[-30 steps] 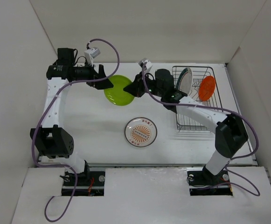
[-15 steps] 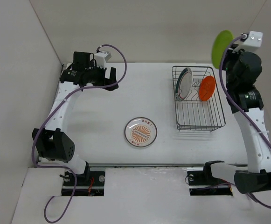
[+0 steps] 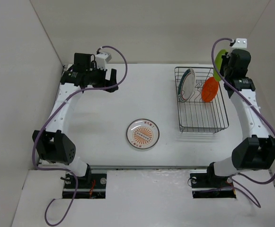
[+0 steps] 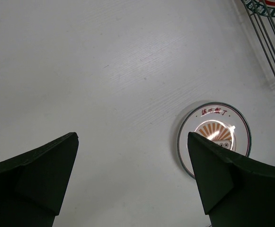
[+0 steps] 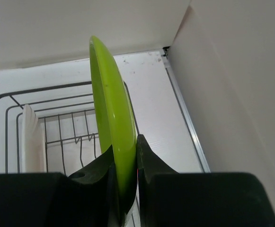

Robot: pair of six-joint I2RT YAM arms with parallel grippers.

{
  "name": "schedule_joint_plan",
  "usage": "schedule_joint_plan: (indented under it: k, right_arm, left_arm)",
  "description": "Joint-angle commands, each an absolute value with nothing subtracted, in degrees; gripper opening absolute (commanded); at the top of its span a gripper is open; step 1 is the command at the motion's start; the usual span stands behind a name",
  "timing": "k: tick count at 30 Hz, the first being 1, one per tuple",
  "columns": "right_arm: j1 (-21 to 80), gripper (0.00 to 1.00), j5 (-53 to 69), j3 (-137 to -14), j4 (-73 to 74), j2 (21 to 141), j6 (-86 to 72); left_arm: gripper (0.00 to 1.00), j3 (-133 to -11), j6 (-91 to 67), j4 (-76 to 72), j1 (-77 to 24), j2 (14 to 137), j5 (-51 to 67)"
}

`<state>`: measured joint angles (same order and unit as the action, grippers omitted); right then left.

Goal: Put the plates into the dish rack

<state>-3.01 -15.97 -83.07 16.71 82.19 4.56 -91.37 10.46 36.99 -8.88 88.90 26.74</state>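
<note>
The left gripper is held open and empty over the far left of the table. The sunburst plate is laid flat near the centre. In the rack, the teal-rimmed plate and orange plate are stood on edge. The green plate is clamped upright by the right gripper at the rack's far right corner, seemingly just above the wires.

Teal-rimmed white plate and orange plate stand on edge in the black wire dish rack. The right hand pinches the lime green plate upright over the rack's far end. Sunburst plate lies flat on the surface.
</note>
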Motion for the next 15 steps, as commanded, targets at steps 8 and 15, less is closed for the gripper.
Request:
schedule_joint_plan:
  k: [8,15]
  right_arm:
    - [-3.9,0.00,-12.0,-80.8,12.4,87.5,4.6]
    - [-3.9,0.00,-11.4,-80.2,11.9,91.6,4.6]
  left_arm:
    - [1.00,-90.8,11.2,36.3,-8.8,85.6,26.7]
    - [1.00,-90.3,12.3,36.3,-8.8,85.1,28.7]
